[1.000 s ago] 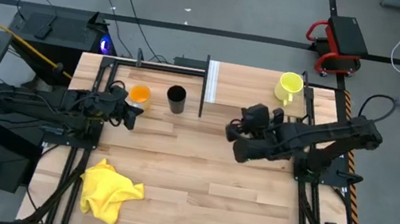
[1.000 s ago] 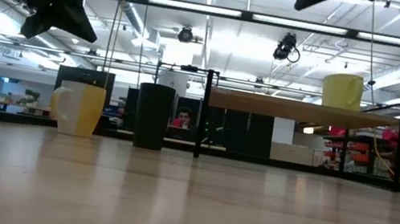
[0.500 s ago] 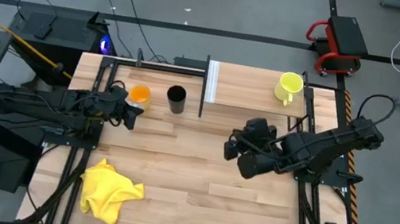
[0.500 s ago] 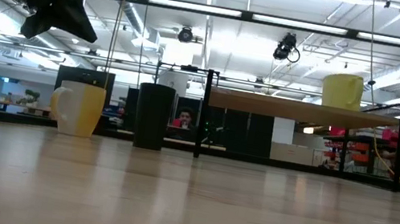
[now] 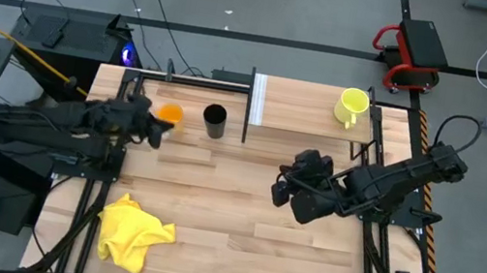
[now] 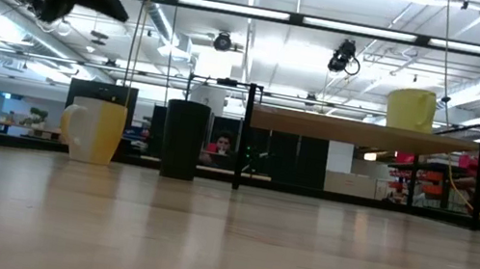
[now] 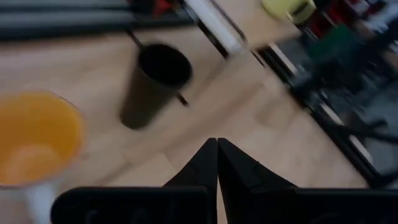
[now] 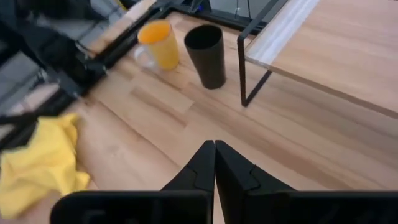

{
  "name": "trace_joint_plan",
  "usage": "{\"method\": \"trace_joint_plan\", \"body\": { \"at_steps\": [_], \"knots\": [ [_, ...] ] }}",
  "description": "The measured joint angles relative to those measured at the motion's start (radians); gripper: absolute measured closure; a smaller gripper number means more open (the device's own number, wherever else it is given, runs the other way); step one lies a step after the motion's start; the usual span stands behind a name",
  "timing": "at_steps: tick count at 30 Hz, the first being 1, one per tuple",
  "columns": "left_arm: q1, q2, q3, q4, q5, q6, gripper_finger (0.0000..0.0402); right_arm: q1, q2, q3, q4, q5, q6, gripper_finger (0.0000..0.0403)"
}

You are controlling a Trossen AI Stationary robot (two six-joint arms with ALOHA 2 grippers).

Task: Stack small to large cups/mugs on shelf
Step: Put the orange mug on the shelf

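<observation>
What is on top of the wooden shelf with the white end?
Only a yellow-green mug with a handle stands on the raised light-wood shelf, near its far right corner. The rest of the top is bare. What lies underneath the shelf cannot be seen from above.

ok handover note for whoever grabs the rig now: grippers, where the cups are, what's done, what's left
Left gripper: shut, empty, raised above the table near the orange cup.
Right gripper: shut, empty, over the open tabletop in front of the shelf.
Yellow-green mug: on the shelf, toward its right end.
Orange cup and black cup: side by side on the tabletop left of the shelf's white end panel, orange farther left.
Yellow cloth: near-left of the table, not part of the job.
Done: one mug on the shelf.
Left: the orange and black cups are not yet on the shelf; nothing stacked.
</observation>
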Motion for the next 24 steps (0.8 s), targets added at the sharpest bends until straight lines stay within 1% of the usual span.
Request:
{"method": "trace_joint_plan", "body": {
  "at_steps": [5,9,12,14,17,20,22,24],
  "knots": [
    [0.130,0.076,0.213,-0.234,-0.036,0.058,0.0389,-0.041,0.000,0.000,-0.021,-0.096,-0.101,0.0377],
    [0.243,0.204,0.397,-0.467,-0.037,0.121,0.0375,-0.062,0.000,0.000,-0.025,-0.134,-0.193,0.0373],
    [0.331,0.315,0.492,-0.593,-0.013,0.163,0.0362,-0.071,0.000,0.000,-0.032,-0.155,-0.237,0.0373],
    [0.400,0.389,0.529,-0.661,0.071,0.191,0.0351,-0.075,0.000,0.000,-0.041,-0.176,-0.255,0.0373],
    [0.520,0.490,0.556,-0.739,0.225,0.268,0.0335,-0.076,0.000,0.000,-0.053,-0.202,-0.266,0.0372],
    [0.638,0.576,0.556,-0.757,0.366,0.329,0.0320,-0.067,0.000,0.000,-0.070,-0.233,-0.268,0.0370],
    [0.709,0.616,0.556,-0.757,0.425,0.358,0.0311,-0.055,0.000,0.000,-0.071,-0.243,-0.265,0.0369],
    [0.768,0.653,0.556,-0.753,0.435,0.375,0.0304,-0.040,0.000,0.000,-0.072,-0.245,-0.262,0.0368]
  ]
}}
